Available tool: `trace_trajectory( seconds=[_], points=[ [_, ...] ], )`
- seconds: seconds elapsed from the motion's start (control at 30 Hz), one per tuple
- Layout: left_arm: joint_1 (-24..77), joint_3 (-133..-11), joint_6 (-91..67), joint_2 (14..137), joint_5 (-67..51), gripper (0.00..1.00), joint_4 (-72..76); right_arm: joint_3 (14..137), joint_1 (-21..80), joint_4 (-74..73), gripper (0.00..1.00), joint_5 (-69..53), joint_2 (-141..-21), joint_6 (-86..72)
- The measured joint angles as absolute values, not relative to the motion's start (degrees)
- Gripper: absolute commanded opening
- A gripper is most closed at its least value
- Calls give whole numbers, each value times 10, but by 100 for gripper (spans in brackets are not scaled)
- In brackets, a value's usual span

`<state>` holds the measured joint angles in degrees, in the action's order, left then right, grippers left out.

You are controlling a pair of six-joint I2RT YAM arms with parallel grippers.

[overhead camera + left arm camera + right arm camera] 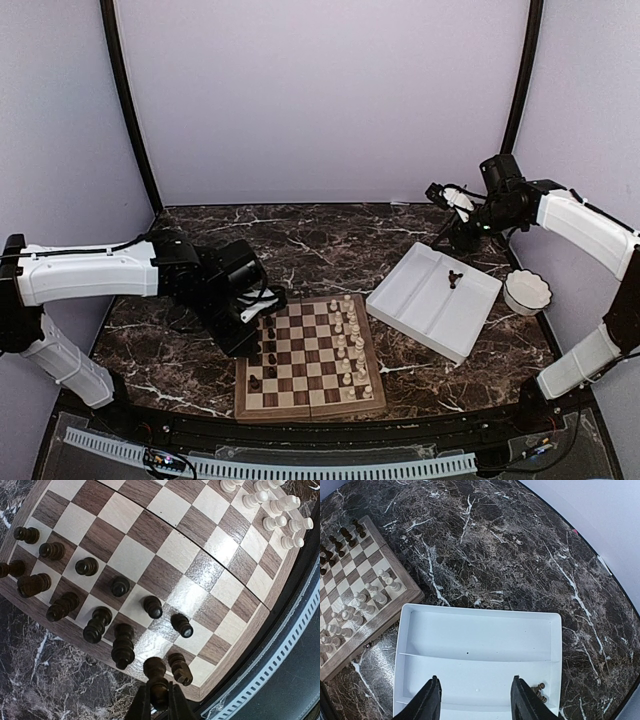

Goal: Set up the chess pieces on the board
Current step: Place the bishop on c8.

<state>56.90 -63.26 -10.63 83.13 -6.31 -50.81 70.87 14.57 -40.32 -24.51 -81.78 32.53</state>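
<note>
My left pincer (159, 702) is closed tight on one small dark brown, near-black turned chess piece (155, 671). I hold it just over the brown frame of the square wooden checked chessboard (165, 575), at a gap in the row of other dark pieces (122, 647). It looks light, stiff and glossy, so I judge it slippery and quick to topple; its narrow stem is the place to pinch. My right pincer (476, 700) stands open over the white divided tray (480, 612) beside the chessboard.
</note>
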Motion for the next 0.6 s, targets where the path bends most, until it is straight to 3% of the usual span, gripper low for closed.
trace_trajectory(
  seconds=[0.6],
  points=[
    [574,-605,-112,859,-71,3,-472,708,146,-403,49,-245,-818,327]
  ],
)
